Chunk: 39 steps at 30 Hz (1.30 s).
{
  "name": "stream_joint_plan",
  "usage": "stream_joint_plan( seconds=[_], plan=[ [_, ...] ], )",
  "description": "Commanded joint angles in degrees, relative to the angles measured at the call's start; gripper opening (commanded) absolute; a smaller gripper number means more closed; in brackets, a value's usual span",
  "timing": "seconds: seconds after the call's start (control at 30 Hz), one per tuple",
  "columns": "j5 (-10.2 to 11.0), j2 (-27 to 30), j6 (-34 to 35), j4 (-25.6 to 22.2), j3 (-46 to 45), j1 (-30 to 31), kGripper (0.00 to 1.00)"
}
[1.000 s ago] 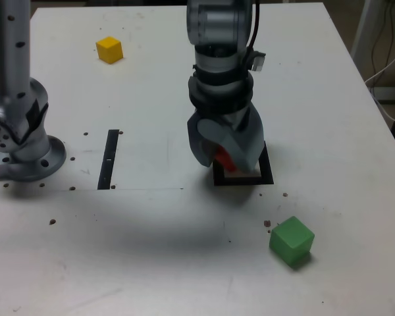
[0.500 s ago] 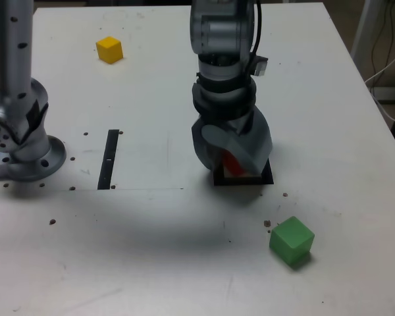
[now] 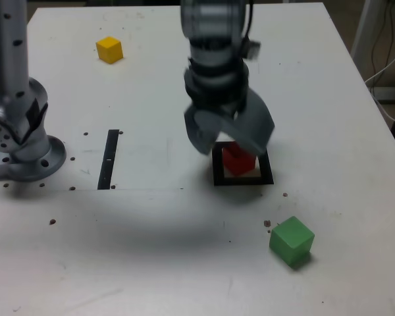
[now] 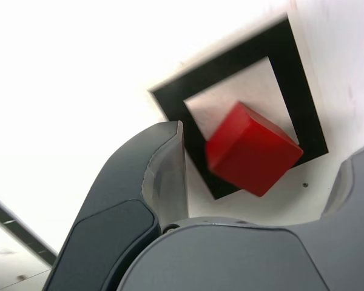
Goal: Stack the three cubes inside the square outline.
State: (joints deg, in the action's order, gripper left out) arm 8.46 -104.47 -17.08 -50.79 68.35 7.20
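The solid red cube is seen inside the thick black square outline with its pale centre, on the white table. It is framed between the open grey fingers, touched by neither. In the exterior view, the green cube is placed nearer the camera, to the right; the yellow cube is set far left.
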Motion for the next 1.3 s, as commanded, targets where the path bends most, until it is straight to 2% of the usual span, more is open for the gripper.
stream_joint_plan(
  seconds=[0.0,0.17,0.33,0.67,0.9,1.07,1.27],
  plan=[
    [0.33,2.17,-1.73,-2.48,0.34,-3.04,0.99],
    [0.42,5.47,-7.24,-7.06,0.59,-11.79,0.99],
    [1.03,6.29,-12.50,-10.22,1.95,-21.31,0.99],
    [2.18,4.91,-21.02,-13.63,5.65,-40.53,0.99],
    [2.98,4.62,-24.12,-14.09,8.27,-52.95,0.99],
    [2.92,3.77,-24.82,-14.88,9.89,-59.27,0.99],
    [3.14,3.33,-24.49,-15.63,10.82,-64.00,0.99]
  ],
)
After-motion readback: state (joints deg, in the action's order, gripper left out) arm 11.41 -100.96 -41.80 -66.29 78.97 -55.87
